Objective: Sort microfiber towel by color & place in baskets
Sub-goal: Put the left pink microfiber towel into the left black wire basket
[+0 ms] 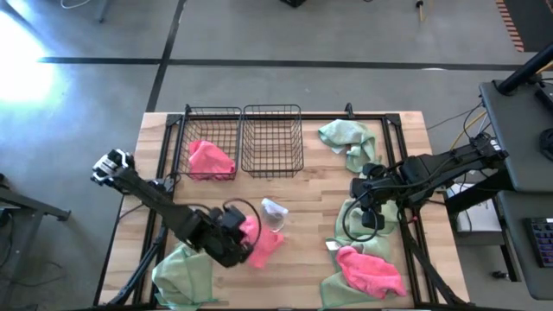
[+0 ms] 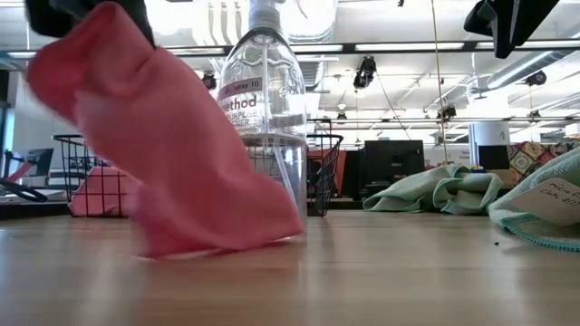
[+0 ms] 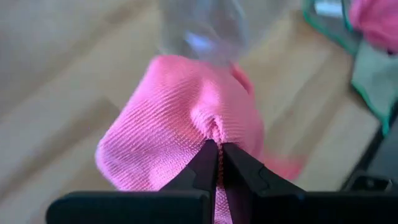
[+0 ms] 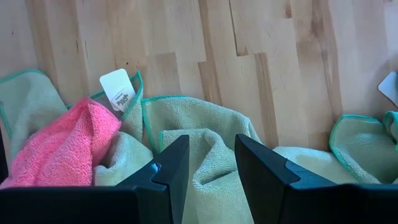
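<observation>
We saw the left gripper (image 3: 217,149) pinching a pink towel (image 1: 259,242) at six o'clock of the clear bottle (image 1: 274,215); the right gripper (image 4: 211,163) hung open above green towels (image 4: 205,149).

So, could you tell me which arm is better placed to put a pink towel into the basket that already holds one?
The left: its gripper is shut on a pink towel, on that basket's side. The right gripper hovers open over green towels.

Fine ribbed weave shows on the soft pink cloth (image 3: 180,118), matt between smooth dark plastic fingers (image 3: 245,171). Beside that cloth stands a glossy clear plastic bottle (image 2: 267,100); under both, pale smooth wood table planks (image 4: 249,56). Behind the bottle, thin black wire baskets (image 1: 244,140).
</observation>
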